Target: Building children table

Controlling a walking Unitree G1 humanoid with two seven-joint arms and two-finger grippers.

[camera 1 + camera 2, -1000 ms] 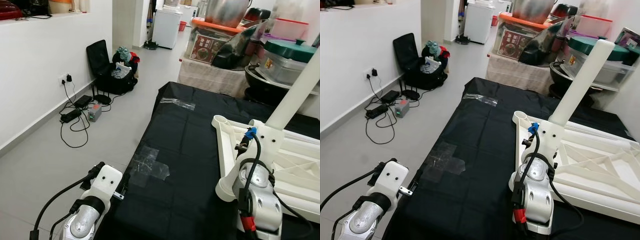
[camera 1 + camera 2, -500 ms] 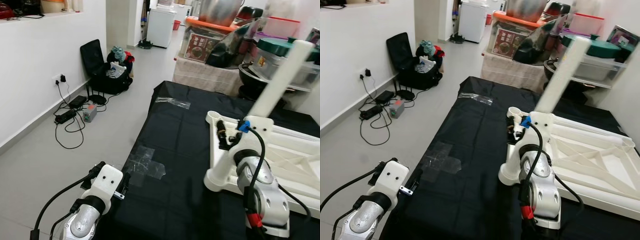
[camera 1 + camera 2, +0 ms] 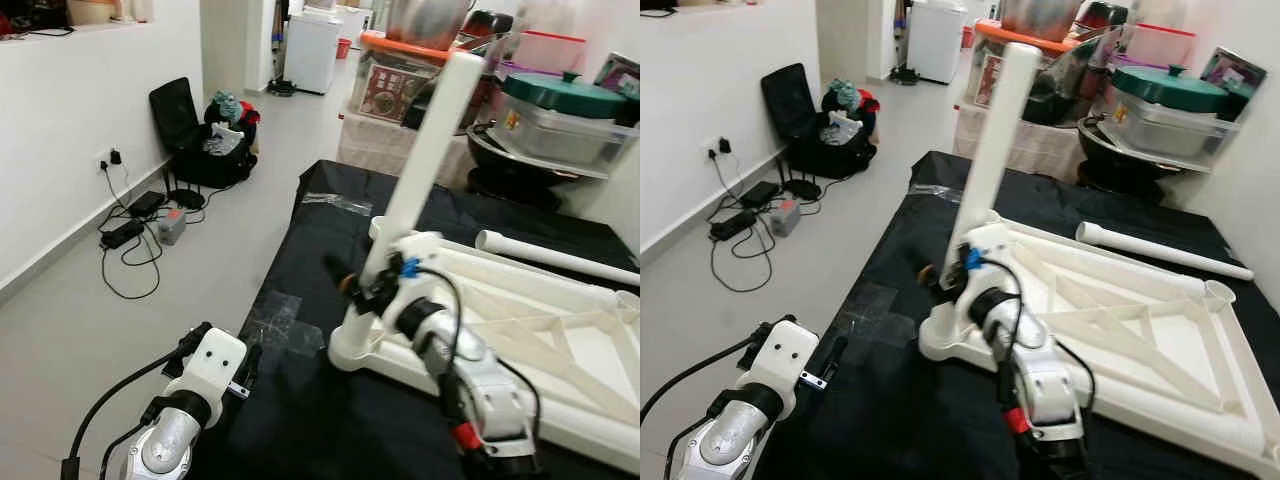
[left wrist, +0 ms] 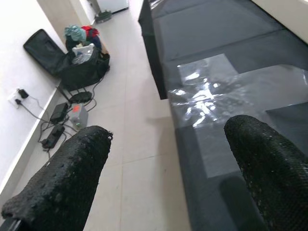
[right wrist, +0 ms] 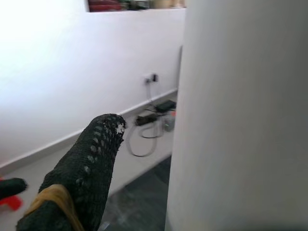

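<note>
A white table frame (image 3: 1110,262) lies upside down on a black cloth (image 3: 330,220). One white table leg (image 3: 425,150) stands in the frame's near left corner, leaning away to the right. My right gripper (image 3: 362,285) is open at that leg low down; in the right wrist view one black finger (image 5: 91,159) lies beside the leg (image 5: 240,120), and the other is hidden. A second, loose leg (image 3: 1160,250) lies on the cloth behind the frame. My left gripper (image 4: 168,127) hangs open at the cloth's near left edge, holding nothing.
A patch of clear tape (image 3: 285,320) sits on the cloth by the frame's near corner. On the grey floor to the left are a black bag (image 3: 205,150) and cables with a power strip (image 3: 135,230). Pots and boxes (image 3: 560,110) crowd the back.
My right gripper has swung left with the leg, and the frame's near corner has slid toward the tape patch. The camera has turned, bringing more of the frame into view. The left arm has stayed put.
</note>
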